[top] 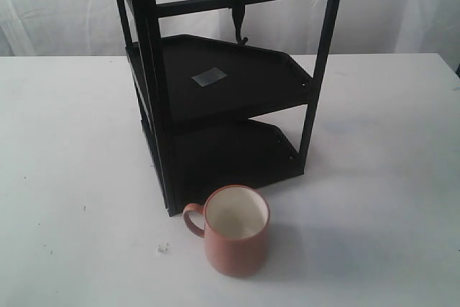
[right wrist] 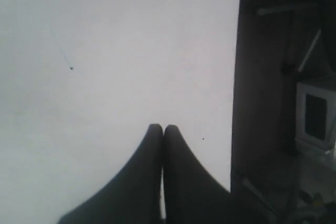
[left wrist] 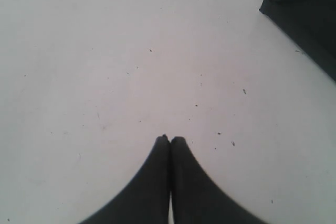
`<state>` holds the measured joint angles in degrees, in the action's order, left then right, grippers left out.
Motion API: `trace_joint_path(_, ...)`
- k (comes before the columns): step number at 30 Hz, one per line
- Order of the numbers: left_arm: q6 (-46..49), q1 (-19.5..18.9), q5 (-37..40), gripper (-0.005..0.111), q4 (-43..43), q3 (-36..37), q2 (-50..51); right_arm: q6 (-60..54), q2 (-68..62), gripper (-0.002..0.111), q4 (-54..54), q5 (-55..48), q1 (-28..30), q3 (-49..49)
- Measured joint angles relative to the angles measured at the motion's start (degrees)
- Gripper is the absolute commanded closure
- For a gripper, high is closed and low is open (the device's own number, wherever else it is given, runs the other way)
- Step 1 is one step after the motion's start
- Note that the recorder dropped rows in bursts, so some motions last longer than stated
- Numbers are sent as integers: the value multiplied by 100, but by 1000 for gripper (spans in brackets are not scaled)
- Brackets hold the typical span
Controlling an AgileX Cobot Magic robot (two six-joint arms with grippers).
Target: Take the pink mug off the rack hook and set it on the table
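Observation:
The pink mug [top: 236,232] stands upright on the white table [top: 374,199], just in front of the black rack [top: 223,91], its handle pointing left and its cream inside showing. The rack hook [top: 238,18] on the upper crossbar hangs bare. Neither gripper appears in the exterior view. In the left wrist view my left gripper [left wrist: 169,139] is shut with nothing in it, over bare speckled tabletop. My right gripper [right wrist: 162,127] is likewise shut and empty over the table, near the table's edge.
The rack has two dark trays; a small grey patch [top: 209,76] lies on the upper one. A rack corner [left wrist: 304,19] shows in the left wrist view. A white speck [top: 162,249] lies left of the mug. Beyond the table edge [right wrist: 236,77] is dark clutter.

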<state>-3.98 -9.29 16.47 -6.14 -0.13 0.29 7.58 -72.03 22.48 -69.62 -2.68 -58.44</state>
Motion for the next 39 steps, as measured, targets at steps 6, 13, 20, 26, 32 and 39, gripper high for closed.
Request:
trace_joint_path(6, 0, 0, 0, 107, 0, 0, 0, 752, 1183, 108, -59, -21, 14, -90)
trace_joint_path(13, 0, 0, 0, 107, 0, 0, 0, 929, 2240, 108, -69, -31, 26, -90)
trace_joint_path(20, 0, 0, 0, 107, 0, 0, 0, 937, 2869, 108, -83, -45, 26, -90)
trace_joint_path(26, 0, 0, 0, 107, 0, 0, 0, 937, 3239, 108, -96, 228, 26, -90)
trace_joint_path(32, 0, 0, 0, 107, 0, 0, 0, 871, 3435, 108, -86, 2515, 26, 34)
trace_joint_path(39, 0, 0, 0, 107, 0, 0, 0, 463, 3493, 108, 17, 7636, 26, 778)
